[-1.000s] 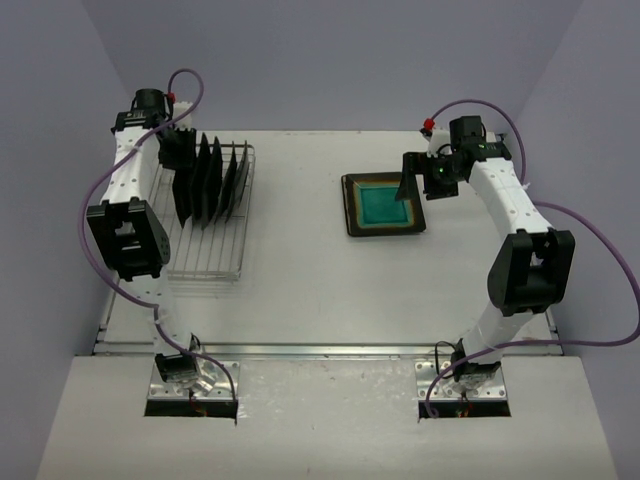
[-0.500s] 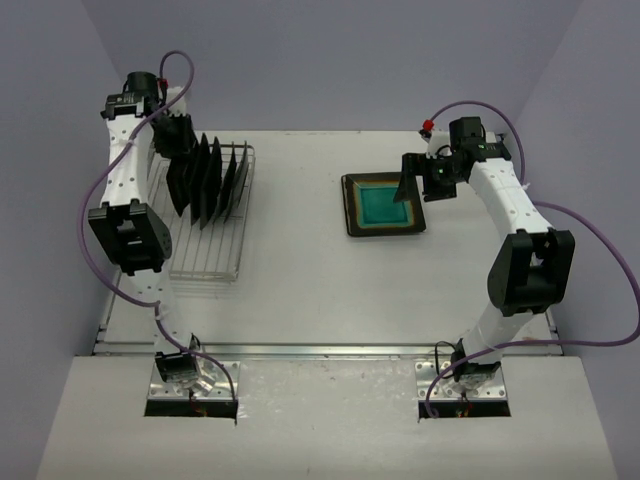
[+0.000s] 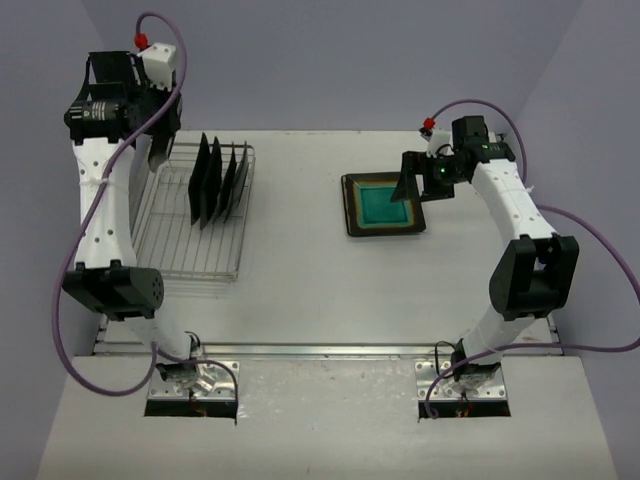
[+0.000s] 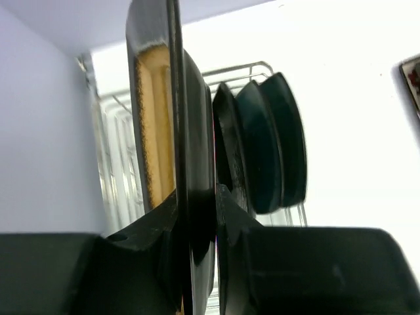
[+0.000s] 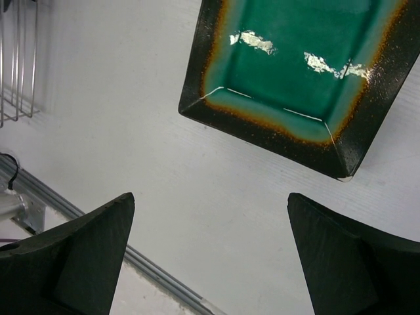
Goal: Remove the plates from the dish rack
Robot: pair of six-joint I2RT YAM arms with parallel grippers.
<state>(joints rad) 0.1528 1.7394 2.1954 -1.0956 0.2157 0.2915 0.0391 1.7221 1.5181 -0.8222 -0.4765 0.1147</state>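
From the overhead camera I see the left claw raised above the far left corner of the rack, with a dark plate hanging from it on edge. The rack sits on the left side of the table. Four more plates stand upright in its far half, and the near half shows only bare wires. Over on the right, a green plate with a dark rim lies flat on the table. The right claw hovers at that plate's right edge.

On the left wrist camera the dark plate runs edge-on up the middle of the shot, and its inner face shows a tan band. Both fingers are pressed against it, one on each face, so the left claw is clamped on that plate. Behind it the racked plates lean side by side between the rack's wires. The white table lies beyond.

On the right wrist camera the fingers stand wide apart with nothing between them. The right claw hangs over bare table, just beside a corner of the green plate and not touching it. A corner of the rack shows at the top left.
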